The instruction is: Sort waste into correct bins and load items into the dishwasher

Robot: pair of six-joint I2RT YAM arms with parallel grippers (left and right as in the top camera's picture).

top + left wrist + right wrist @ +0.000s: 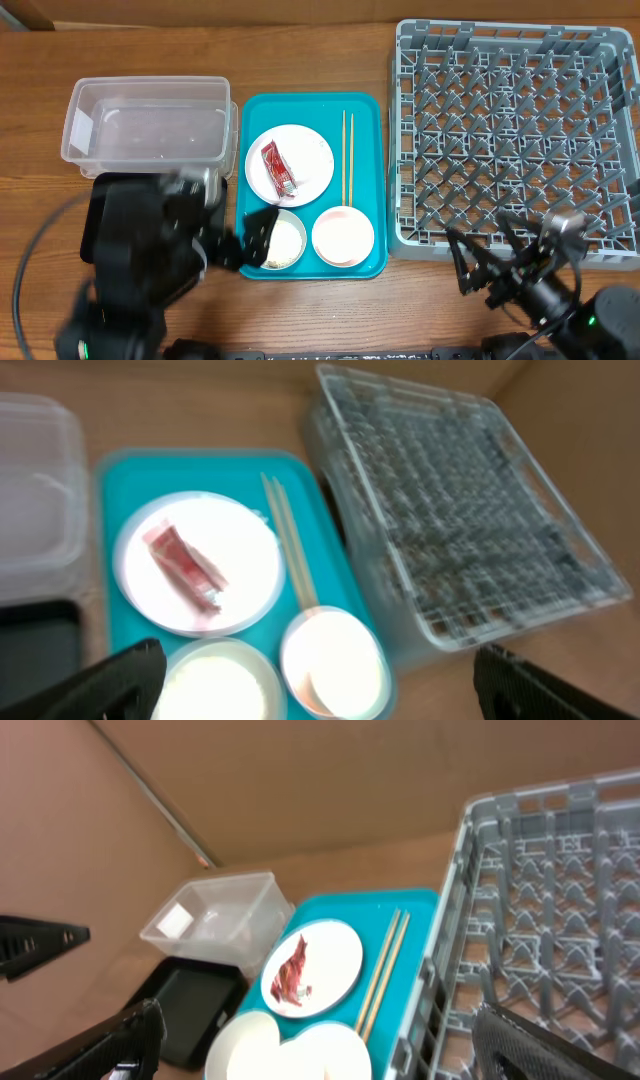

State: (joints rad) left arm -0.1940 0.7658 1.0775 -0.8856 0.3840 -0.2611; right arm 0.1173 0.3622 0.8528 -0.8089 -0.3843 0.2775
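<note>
A white plate (290, 163) on the turquoise tray (375, 185) carries the red sauce packet (278, 168). Two chopsticks (347, 155) lie to its right. The pink bowl (343, 236) and the grey-white bowl (286, 240) sit at the tray's front. The grey dish rack (515, 140) is on the right, the clear tub (145, 130) on the left. The black tray (92, 225) is mostly under my left arm. My left gripper (252, 240) is open over the grey-white bowl (215, 680). My right gripper (487, 262) is open and empty at the rack's front wall. The cup and paper are out of view.
The right wrist view shows the tub (215, 920), black tray (190, 1005), plate (315, 965) and rack (560, 910) from the front right. Brown cardboard walls stand behind the table. Wooden table shows between the tray and the rack.
</note>
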